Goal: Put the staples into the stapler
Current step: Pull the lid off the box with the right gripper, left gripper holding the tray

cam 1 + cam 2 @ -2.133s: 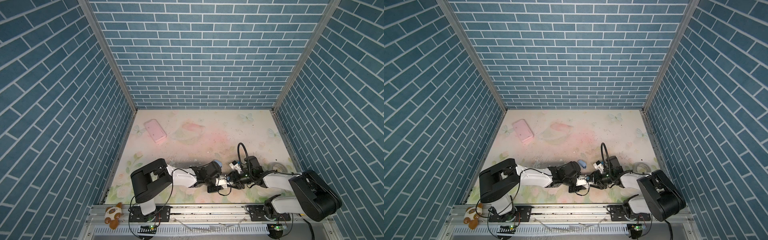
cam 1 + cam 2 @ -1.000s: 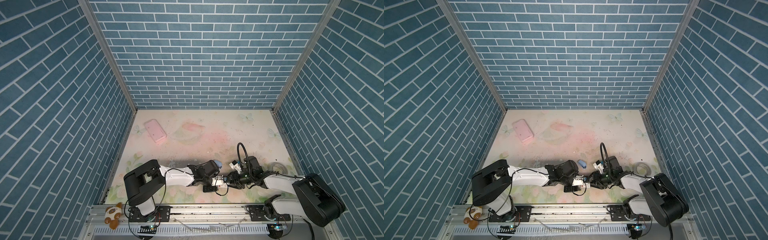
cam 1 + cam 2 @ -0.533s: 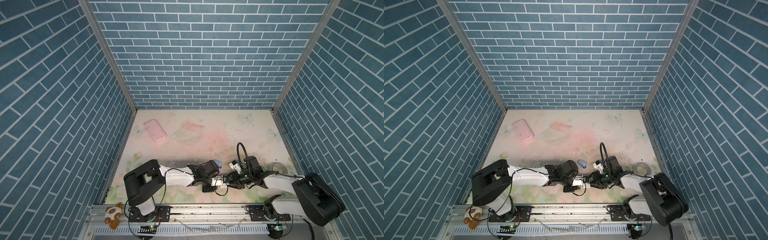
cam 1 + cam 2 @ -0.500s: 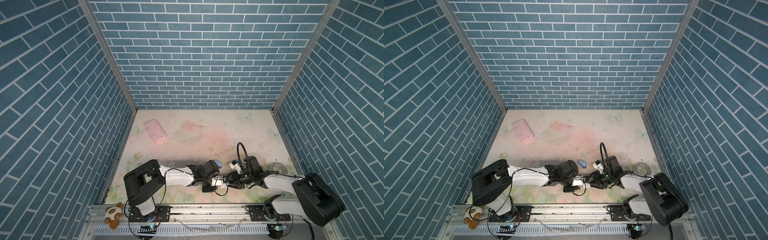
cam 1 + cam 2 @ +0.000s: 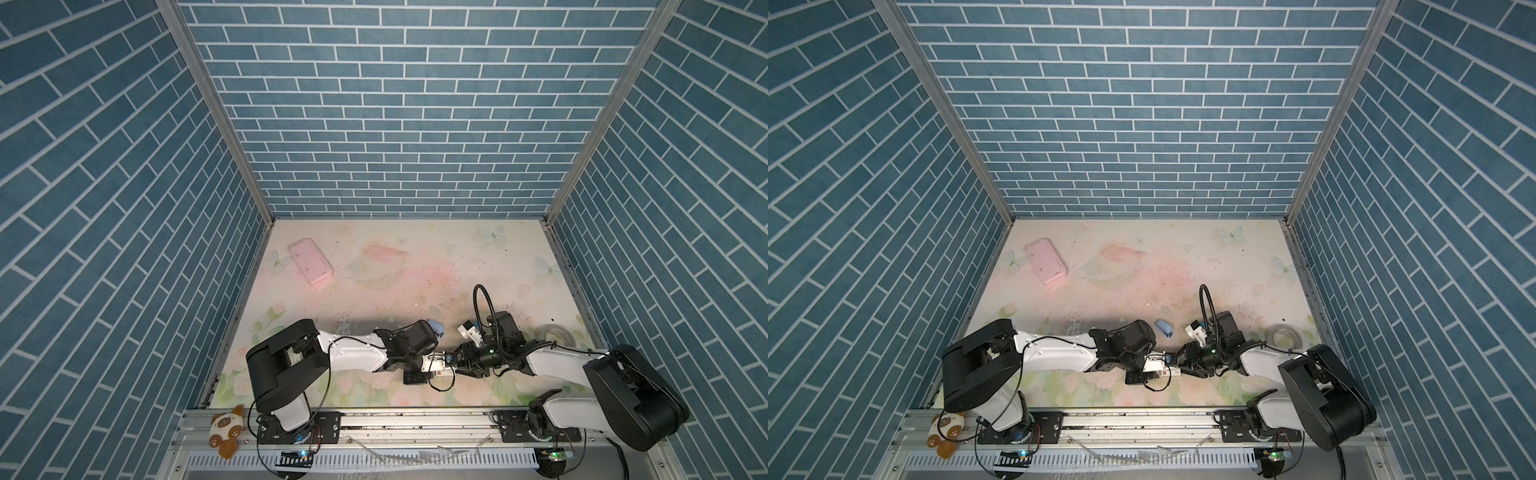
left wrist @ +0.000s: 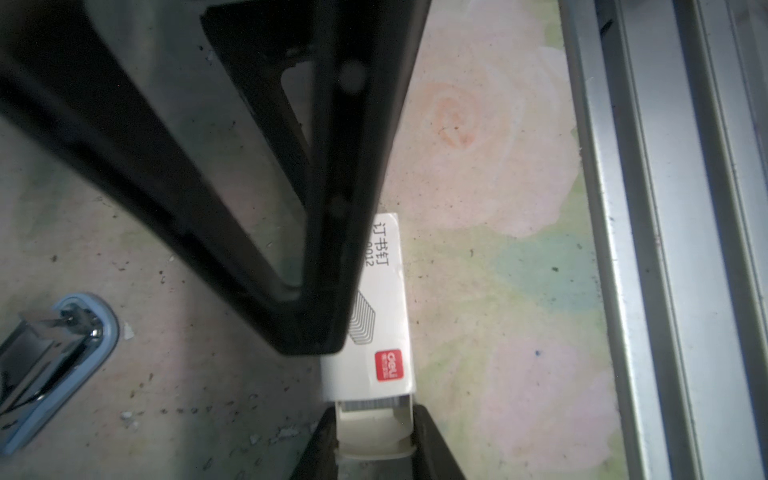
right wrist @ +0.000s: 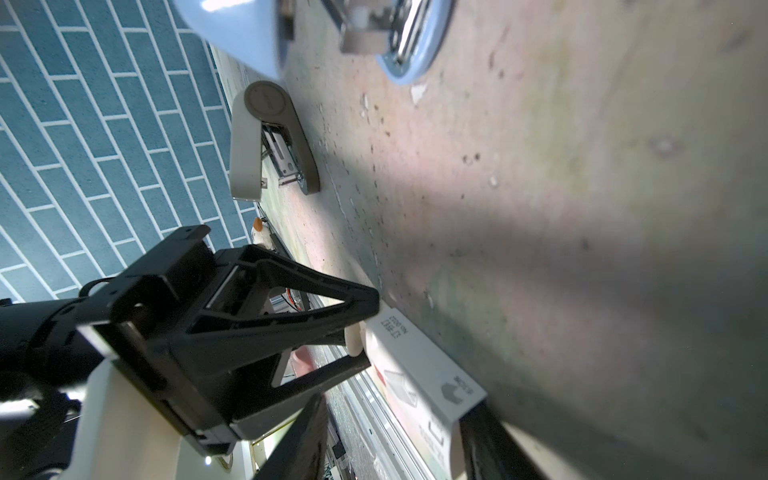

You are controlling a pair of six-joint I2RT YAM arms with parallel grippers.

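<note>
At the front of the tabletop (image 6: pixel 490 270), the left jaws have just pinched down and now look clamped on the card tray poking out of the white sleeve's end. The right jaws haven't budged and grip the sleeve. Staples (image 6: pixel 370 402) sit mostly inside, only a grey edge showing at the mouth. With both halves held, I'd say tray pull-out is next. The blue stapler (image 6: pixel 62 353) lies open close by, loading not started.

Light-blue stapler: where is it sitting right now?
In a top view the light-blue plastic stapler sits on the floral table near front centre, just behind the white card staple box gripped between the left tool and right tool.
</note>
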